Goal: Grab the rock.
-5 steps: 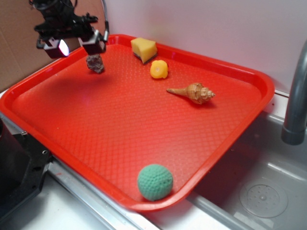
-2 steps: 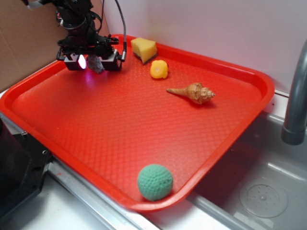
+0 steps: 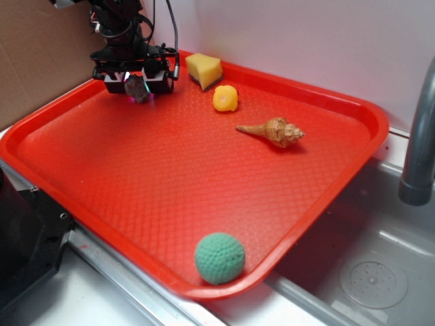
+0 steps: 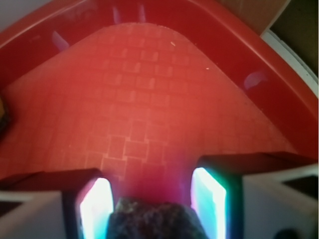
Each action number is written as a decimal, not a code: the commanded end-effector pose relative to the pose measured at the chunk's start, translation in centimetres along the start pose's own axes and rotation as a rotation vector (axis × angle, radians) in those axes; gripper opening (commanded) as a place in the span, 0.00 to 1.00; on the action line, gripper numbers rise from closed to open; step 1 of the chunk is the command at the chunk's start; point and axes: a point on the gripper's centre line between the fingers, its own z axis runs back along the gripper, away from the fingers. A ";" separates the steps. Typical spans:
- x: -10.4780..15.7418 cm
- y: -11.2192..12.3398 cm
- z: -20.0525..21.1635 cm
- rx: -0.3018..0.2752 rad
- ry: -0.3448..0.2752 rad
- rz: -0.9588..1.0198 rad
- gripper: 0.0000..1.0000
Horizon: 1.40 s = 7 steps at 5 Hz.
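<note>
In the exterior view, a red tray (image 3: 326,197) with a textured floor sits partly over a steel sink (image 3: 380,272), and everything else is placed in relation to that tray. The claw (image 3: 138,80) is down at the tray's far left corner, close to the raised rim, with the black arm rising above it out of the top of the picture. The rock (image 3: 138,89), a small dark lumpy stone, sits right between the two fingers, low against the tray floor; whether it is lifted clear of the floor cannot be told. The fingers stand on either side of it, a little apart, but from here it is not clear whether they press on it. Along the tray's far rim lies a yellow sponge (image 3: 204,68), with a yellow-orange ball (image 3: 225,98) just beside it, nearer the middle. A tan spiral shell (image 3: 274,130) lies on its side further right, and a green knitted ball (image 3: 219,258) rests against the near rim. In the wrist view, the rock (image 4: 157,218) fills the bottom centre, between the two glowing fingers (image 4: 208,201), which sit close on either side of it; actual contact cannot be made out. Beyond it the tray floor (image 4: 149,99) runs up to the curved corner rim.
</note>
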 end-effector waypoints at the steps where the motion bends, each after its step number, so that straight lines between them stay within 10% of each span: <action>1: 0.5 0.0 4.1 -0.022 0.049 -0.081 0.00; 5: -8.1 -6.1 18.6 -0.274 0.240 -0.388 0.00; 7: -13.3 -6.3 23.2 -0.277 0.173 -0.428 0.00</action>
